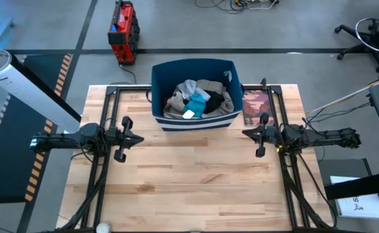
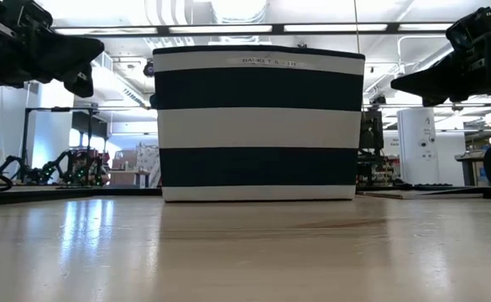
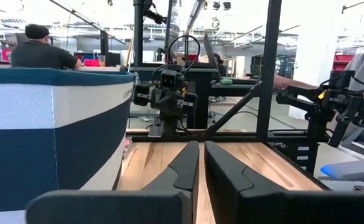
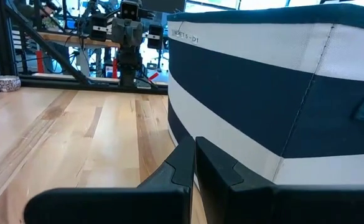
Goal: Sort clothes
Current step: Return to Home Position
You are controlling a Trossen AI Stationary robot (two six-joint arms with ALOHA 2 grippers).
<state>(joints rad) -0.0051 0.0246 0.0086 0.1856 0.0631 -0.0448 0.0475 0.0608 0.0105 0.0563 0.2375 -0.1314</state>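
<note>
A pile of clothes (image 1: 197, 98) lies inside the navy bin with white stripes (image 1: 195, 120) at the table's far middle: beige, pale grey, black and teal pieces show. The bin also shows in the low view (image 2: 258, 126). My left gripper (image 1: 139, 138) hovers at the table's left, pointing right, shut and empty. My right gripper (image 1: 246, 133) hovers at the table's right, pointing left, shut and empty. Both stay apart from the bin.
A flat reddish-covered book (image 1: 256, 107) lies right of the bin. Black frame rails (image 1: 108, 103) run along the table's left and right sides. A person sits in the room beyond the table (image 3: 40, 50). Bare wood lies in front of the bin.
</note>
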